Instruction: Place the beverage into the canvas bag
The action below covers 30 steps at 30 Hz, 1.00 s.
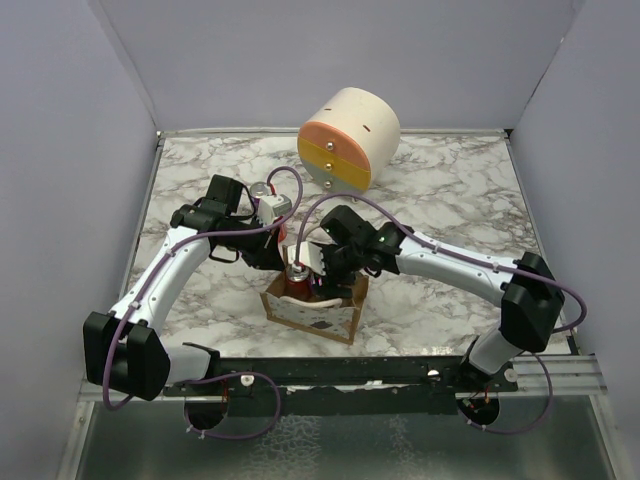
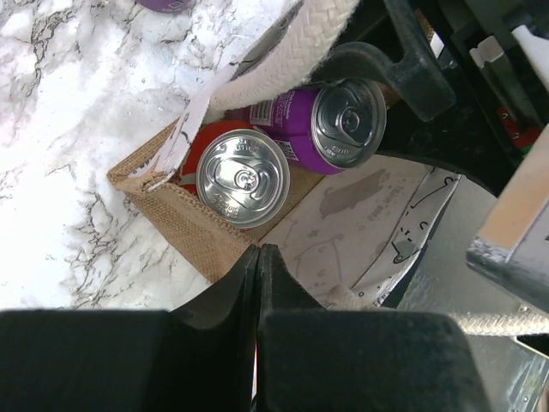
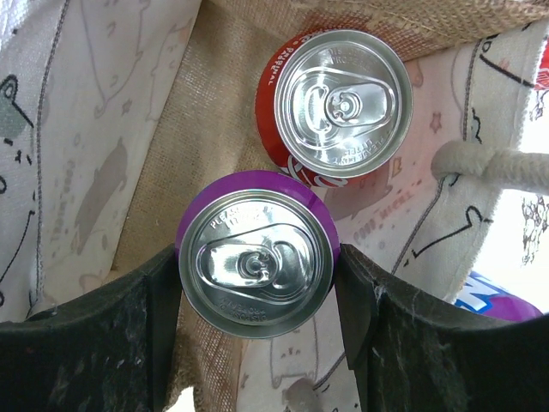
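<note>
The tan canvas bag (image 1: 320, 318) stands at the table's near middle with its mouth open. A red can (image 3: 343, 103) stands inside it. My right gripper (image 3: 257, 275) is shut on a purple can (image 3: 255, 262), a finger pressed against each side, and holds it in the bag's mouth beside the red can. Both cans show in the left wrist view, red (image 2: 242, 178) and purple (image 2: 339, 120). My left gripper (image 2: 257, 253) is shut at the bag's rim (image 2: 184, 227), with the burlap wall and pale lining running under its tips.
The round cream-orange-yellow drawer cabinet (image 1: 348, 138) lies at the back centre. Another purple can (image 3: 502, 300) lies on the marble outside the bag. A whitish rope handle (image 2: 300, 43) arches over the bag's mouth. Grey walls enclose the table.
</note>
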Motion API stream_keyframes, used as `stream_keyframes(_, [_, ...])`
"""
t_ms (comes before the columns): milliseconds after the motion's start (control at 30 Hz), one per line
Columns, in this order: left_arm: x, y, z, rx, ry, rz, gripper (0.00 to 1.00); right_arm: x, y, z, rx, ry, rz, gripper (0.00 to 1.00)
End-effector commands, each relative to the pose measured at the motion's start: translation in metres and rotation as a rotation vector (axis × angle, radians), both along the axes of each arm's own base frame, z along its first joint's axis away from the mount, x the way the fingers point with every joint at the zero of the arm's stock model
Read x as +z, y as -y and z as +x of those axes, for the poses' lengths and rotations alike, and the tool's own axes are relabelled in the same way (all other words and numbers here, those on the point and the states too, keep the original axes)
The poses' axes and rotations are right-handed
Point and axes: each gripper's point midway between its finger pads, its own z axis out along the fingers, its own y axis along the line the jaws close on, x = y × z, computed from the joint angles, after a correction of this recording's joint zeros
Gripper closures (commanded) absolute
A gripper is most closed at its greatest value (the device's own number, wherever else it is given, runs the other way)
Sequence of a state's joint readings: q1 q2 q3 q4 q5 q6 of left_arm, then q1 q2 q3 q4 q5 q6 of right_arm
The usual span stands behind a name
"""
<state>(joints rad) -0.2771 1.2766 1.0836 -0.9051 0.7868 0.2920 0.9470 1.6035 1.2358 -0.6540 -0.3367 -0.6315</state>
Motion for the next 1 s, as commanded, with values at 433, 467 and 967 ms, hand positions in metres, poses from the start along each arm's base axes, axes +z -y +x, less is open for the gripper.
stream_keyframes(433, [0.001, 0.001, -0.004, -0.024, 0.032, -0.015, 1.0, -0.019, -0.001, 0.03, -0.073, 0.041, -0.03, 0.77])
stream_keyframes(467, [0.001, 0.001, -0.003, -0.025, 0.033, -0.016, 1.0, -0.02, -0.001, 0.03, -0.072, 0.04, -0.032, 0.76])
stream_keyframes(967, [0.002, 0.001, -0.004, -0.026, 0.035, -0.018, 1.0, -0.01, -0.003, 0.03, -0.072, 0.039, -0.025, 0.33])
